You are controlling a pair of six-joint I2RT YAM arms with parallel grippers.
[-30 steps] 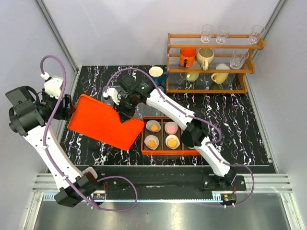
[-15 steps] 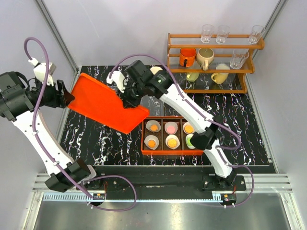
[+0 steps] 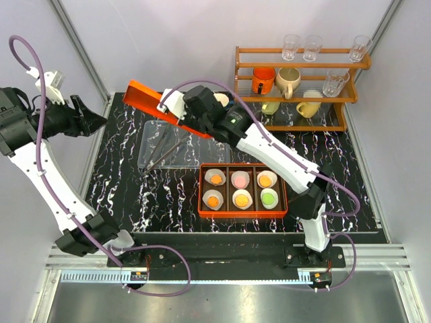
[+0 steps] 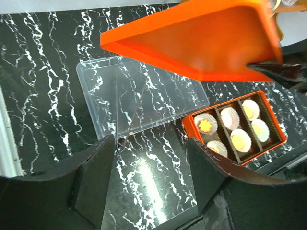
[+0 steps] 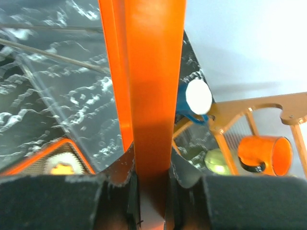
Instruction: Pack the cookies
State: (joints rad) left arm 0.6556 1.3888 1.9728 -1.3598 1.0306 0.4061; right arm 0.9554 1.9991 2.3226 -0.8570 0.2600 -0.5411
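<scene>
Up and back went the orange lid [image 3: 151, 99] since a second ago, and the left claw [image 4: 151, 182] let it go. Nearest, low in the middle, six cookies [image 3: 241, 199] lie flat, faces up, in the orange box [image 3: 242, 215], their rows running left to right. Behind them lies a clear sheet [image 3: 175, 145]. Farther back, the right claw [image 5: 152, 191] pinches the lid's edge. At the upper left, the left claw hangs open with nothing in it.

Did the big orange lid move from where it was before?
Yes. The lid went from beside the cookie box back toward the shelf.
</scene>
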